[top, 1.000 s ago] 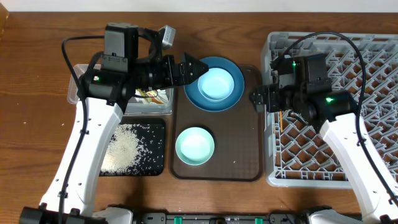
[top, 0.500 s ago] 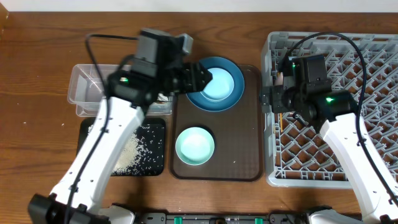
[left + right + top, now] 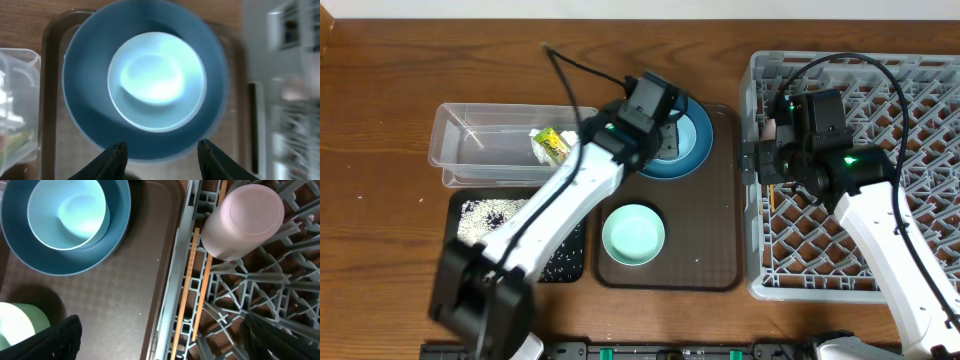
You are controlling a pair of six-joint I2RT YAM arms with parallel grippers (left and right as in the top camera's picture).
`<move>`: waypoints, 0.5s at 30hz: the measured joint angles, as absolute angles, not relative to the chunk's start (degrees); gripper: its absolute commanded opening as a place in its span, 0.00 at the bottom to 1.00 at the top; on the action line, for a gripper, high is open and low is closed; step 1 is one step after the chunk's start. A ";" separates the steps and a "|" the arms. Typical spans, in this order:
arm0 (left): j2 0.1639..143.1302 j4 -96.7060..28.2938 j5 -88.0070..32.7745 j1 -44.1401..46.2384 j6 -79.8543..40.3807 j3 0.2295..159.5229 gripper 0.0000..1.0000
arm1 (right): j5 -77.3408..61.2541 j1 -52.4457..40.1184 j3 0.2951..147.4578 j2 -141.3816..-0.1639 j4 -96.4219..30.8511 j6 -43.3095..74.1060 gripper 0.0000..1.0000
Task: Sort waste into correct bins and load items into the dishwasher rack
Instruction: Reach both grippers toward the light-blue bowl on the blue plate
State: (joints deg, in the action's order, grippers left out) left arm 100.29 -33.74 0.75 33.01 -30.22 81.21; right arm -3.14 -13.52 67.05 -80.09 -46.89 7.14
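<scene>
My left gripper (image 3: 162, 150) hovers open over the near rim of the blue plate (image 3: 82, 110), with nothing between its fingers. The small light-blue bowl (image 3: 157, 82) sits in that plate. The mint bowl (image 3: 633, 233) stands in front of it. My right gripper (image 3: 170, 340) is open wide above the left edge of the dishwasher rack (image 3: 920, 70). In the rack the pink cup (image 3: 245, 222) stands upside down and the chopsticks (image 3: 187, 290) lie along the edge. The clear tub (image 3: 470, 115) holds the yellow-green wrapper (image 3: 552, 144). Rice (image 3: 480, 215) lies in the black tray (image 3: 575, 262).
The plate and both bowls rest on a brown serving tray (image 3: 705, 240) between the bins and the rack. My left arm crosses over the black tray and hides part of it. Bare wooden tabletop (image 3: 380, 150) lies to the far left.
My left arm has come down lower over the blue plate, and its jaws have narrowed. The right arm has barely shifted.
</scene>
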 measured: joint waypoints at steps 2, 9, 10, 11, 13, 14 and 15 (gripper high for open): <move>103.04 -32.56 1.98 32.99 -30.22 81.21 0.49 | -3.14 -13.52 67.05 -80.09 -46.92 7.14 0.99; 110.30 -27.99 4.95 32.23 -30.24 81.19 0.49 | -2.46 -13.52 67.05 -80.09 -47.00 7.14 0.99; 110.91 -27.70 5.13 32.01 -30.24 81.19 0.49 | -2.28 -13.52 67.05 -80.09 -47.05 7.14 0.99; 111.37 -27.57 5.23 31.83 -30.24 81.19 0.49 | -2.07 -13.52 67.05 -80.09 -47.09 7.14 0.99; 112.25 -27.16 5.54 31.40 -30.24 81.19 0.49 | -1.74 -13.52 67.05 -80.09 -47.13 7.14 0.99; 112.60 -27.05 5.58 31.20 -30.24 81.19 0.49 | -1.65 -13.52 67.05 -80.09 -47.13 7.14 0.99; 112.95 -27.03 5.65 31.00 -30.24 81.19 0.49 | -1.61 -13.52 67.05 -80.09 -47.18 7.14 0.99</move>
State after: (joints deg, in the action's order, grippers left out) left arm 112.95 -27.03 5.65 31.00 -30.24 81.19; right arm -1.61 -13.52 67.05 -80.09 -47.18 7.14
